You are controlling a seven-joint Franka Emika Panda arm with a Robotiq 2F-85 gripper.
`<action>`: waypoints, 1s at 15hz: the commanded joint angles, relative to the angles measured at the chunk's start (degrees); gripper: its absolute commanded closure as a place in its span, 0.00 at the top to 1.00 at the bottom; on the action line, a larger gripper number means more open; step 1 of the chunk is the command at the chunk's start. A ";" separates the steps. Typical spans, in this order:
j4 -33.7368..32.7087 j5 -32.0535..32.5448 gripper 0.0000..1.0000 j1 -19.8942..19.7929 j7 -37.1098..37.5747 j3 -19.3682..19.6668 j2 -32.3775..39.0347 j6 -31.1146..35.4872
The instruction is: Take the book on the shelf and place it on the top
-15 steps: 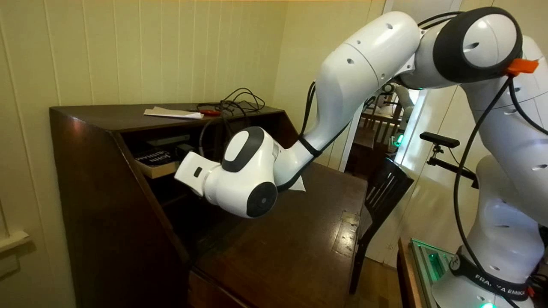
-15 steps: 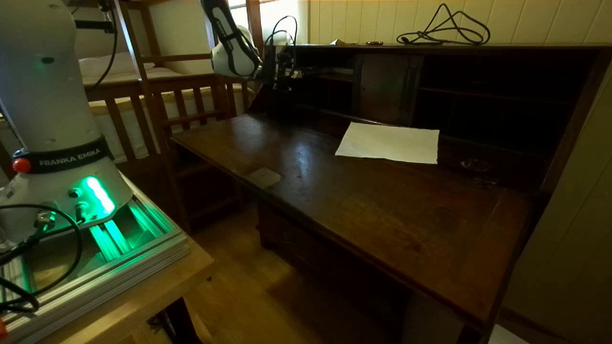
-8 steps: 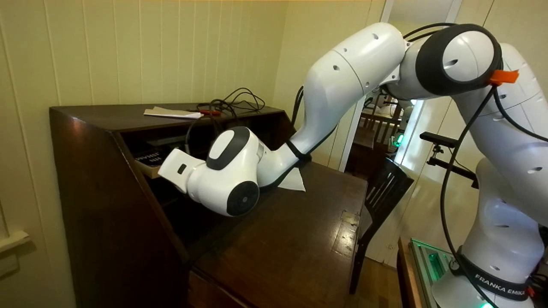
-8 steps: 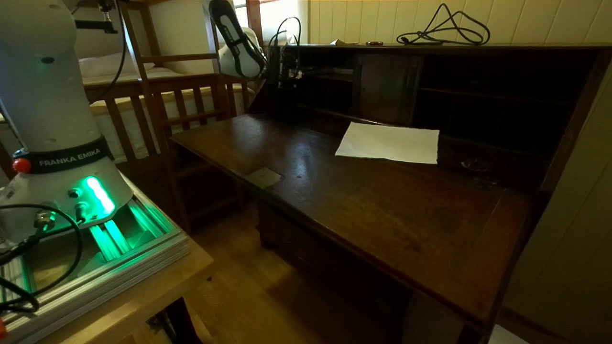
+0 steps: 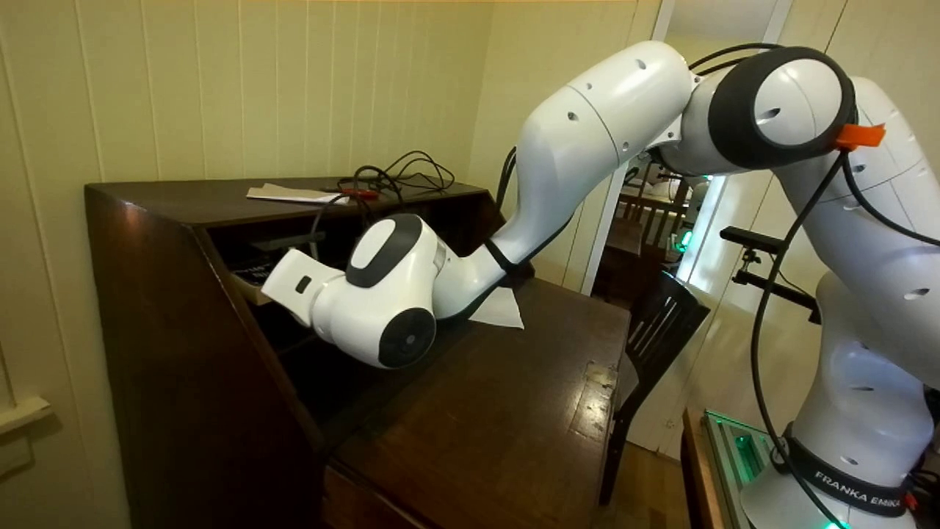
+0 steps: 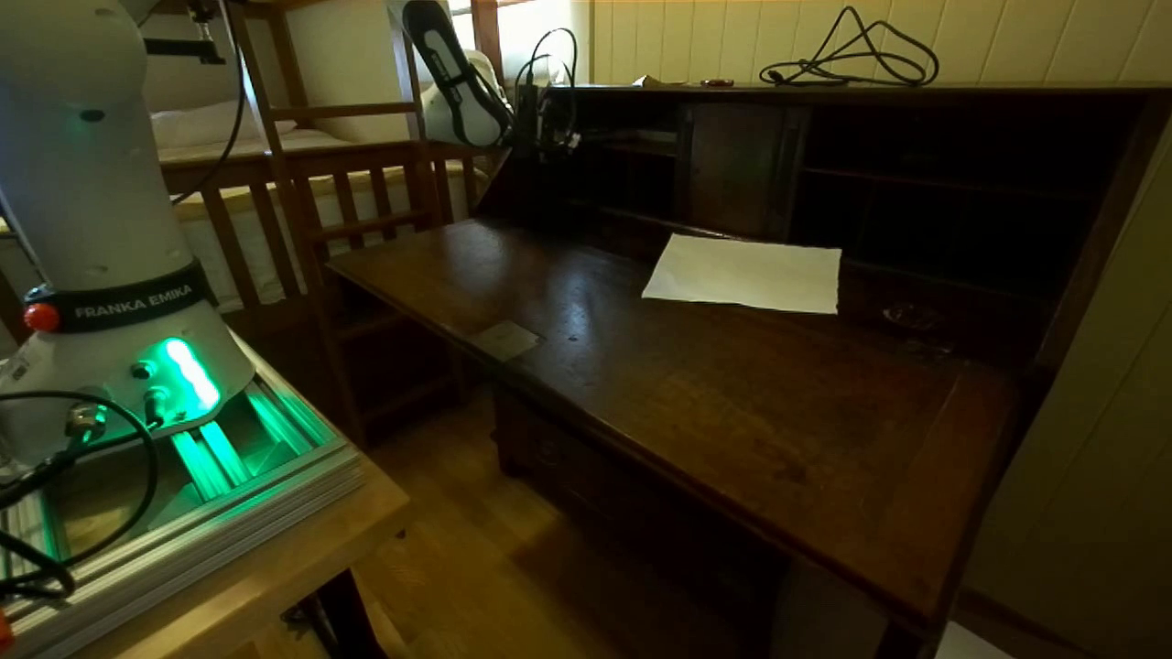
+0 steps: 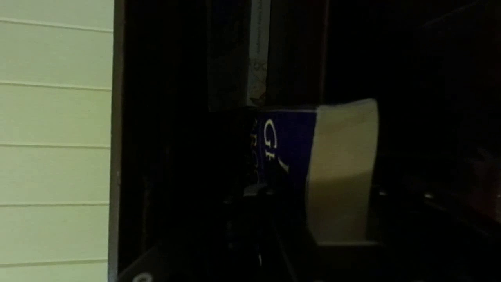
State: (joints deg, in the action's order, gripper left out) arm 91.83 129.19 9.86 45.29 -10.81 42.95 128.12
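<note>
Blue-covered book (image 7: 340, 164) sits in shelf cubbyhole (image 7: 295, 51); slim pale-spined volume (image 7: 258, 51) beyond book. Hand (image 6: 566, 139) near book; partly open and closing.

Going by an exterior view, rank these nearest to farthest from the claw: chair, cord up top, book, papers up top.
1. Book: left, inside the desk.
2. Papers: up top, left.
3. Cord: up top, farther right.
4. Chair: far right.
</note>
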 commanded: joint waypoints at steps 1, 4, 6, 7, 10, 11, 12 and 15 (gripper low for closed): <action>2.18 0.28 0.12 -0.26 0.04 -0.55 -1.14 0.66; 10.12 -2.03 0.12 -1.24 0.91 -1.89 -7.10 3.01; 15.53 -3.20 0.12 -2.05 1.70 -2.77 -11.54 4.87; 18.53 -4.27 0.12 -2.20 1.09 -2.90 -14.24 5.04; 26.92 -10.41 0.12 -2.06 -4.32 -1.95 -22.21 2.60; 29.90 -12.98 0.12 -2.24 -5.53 -1.54 -24.93 1.20; 32.98 -15.05 0.12 -2.60 -6.11 -1.37 -27.96 0.71; 40.90 -20.57 0.12 -3.57 -5.13 -0.63 -36.51 -0.53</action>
State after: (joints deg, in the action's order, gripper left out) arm 122.50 113.75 7.16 40.31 -11.87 17.27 129.30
